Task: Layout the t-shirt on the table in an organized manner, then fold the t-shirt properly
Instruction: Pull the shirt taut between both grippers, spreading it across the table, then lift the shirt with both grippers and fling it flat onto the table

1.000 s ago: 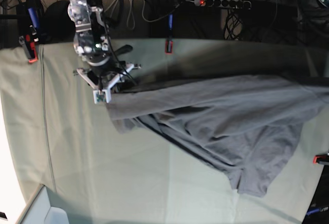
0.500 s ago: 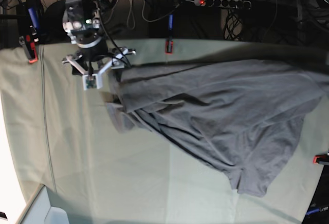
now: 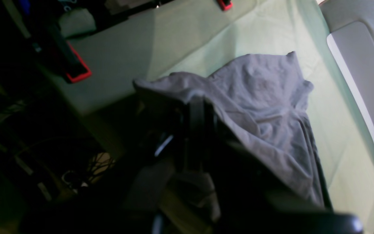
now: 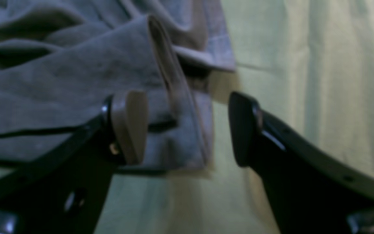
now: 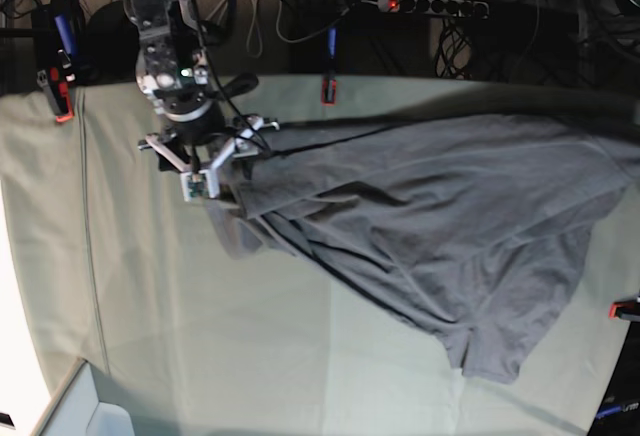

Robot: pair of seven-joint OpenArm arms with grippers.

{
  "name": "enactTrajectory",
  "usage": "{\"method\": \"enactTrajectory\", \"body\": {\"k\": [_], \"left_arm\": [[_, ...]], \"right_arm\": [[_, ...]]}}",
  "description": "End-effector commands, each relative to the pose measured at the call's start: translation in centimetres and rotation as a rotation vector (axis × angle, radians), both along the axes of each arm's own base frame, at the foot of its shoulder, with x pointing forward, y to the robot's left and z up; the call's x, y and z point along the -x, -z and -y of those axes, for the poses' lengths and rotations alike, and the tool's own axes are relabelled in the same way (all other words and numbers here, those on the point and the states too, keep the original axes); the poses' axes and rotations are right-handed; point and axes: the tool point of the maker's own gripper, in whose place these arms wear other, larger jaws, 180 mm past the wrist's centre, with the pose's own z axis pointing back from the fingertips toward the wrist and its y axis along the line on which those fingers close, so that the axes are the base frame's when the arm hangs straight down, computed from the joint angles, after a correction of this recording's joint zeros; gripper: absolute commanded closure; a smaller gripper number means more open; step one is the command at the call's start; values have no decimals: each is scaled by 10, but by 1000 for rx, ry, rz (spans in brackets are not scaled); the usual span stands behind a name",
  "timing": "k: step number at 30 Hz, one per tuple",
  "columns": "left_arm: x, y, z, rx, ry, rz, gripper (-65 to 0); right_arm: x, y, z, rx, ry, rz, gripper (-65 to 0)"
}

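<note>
The grey t-shirt [image 5: 430,226] lies crumpled across the middle and right of the mint-green table [image 5: 150,306], its right side running out past the table's right edge. My right gripper [image 5: 205,182] is at the shirt's left end. In the right wrist view this gripper [image 4: 187,130] is open, its fingers either side of a raised fold of the shirt [image 4: 60,74]. My left gripper [image 3: 193,113] is dark and blurred, with the shirt [image 3: 265,97] draped over it and stretching away from its tip. The left arm is mostly outside the base view.
Red-black clamps [image 5: 327,89] [image 5: 60,96] [image 5: 625,308] hold the cloth at the back and right edges. A power strip [image 5: 430,4] and cables lie behind the table. A white box [image 5: 85,406] sits at the front left corner.
My right gripper drew back from the shirt's left end, then came down over that end again, open. The shirt's top edge has shifted toward the back of the table.
</note>
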Motion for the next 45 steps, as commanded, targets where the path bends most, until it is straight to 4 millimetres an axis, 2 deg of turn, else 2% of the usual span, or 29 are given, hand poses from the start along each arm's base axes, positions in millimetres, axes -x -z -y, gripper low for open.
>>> {"method": "enactTrajectory", "body": {"k": [1,8,12,18,23,24,26,30,31,34,36,38,42,45], "left_arm": [[-2,-14,-7,-38,-3,27,-2],[-2,-13,-7,-38,-4,22,-2],[0,-7,-8,-20,-10,16,-2],[6,-2,-9,-18,-15,0,-2],[6,-2,-9,-19,-16,1,-2],[6,-2,-9,-19,-16,1,-2],[6,-2,-9,-19,-16,-1,-2],[6,-2,-9,-20,-16,-1,-2],[6,-2,-9,-20,-16,-1,-2],[6,-2,-9,-20,-16,-1,-2],[8,-3,-11,-23,-19,-2,-2],[19,-7,-18,-37,-47,-5,-2],[33,-14,-31,-51,-95,-1,-2],[45,-16,-38,-62,-126,-9,-2]], "right_arm": [[-8,-8,-5,-7,-4,37,-397],[-6,-7,-25,-21,-56,33,-397],[-13,-8,-27,-24,-57,38,-394],[-15,9,-29,-23,-51,-2,-393],[-16,8,-29,-23,-51,3,-385],[-16,8,-30,-24,-53,4,-369],[-16,8,-30,-24,-53,4,-291],[-13,9,-30,-26,-53,-4,-29],[-13,8,-30,-26,-52,-2,0],[-5,0,-28,-32,-46,17,0],[0,-20,-27,-44,-43,61,0],[13,-45,-14,-33,-31,111,0],[40,-91,0,-44,9,185,0],[54,-105,11,-37,35,213,0]]}}
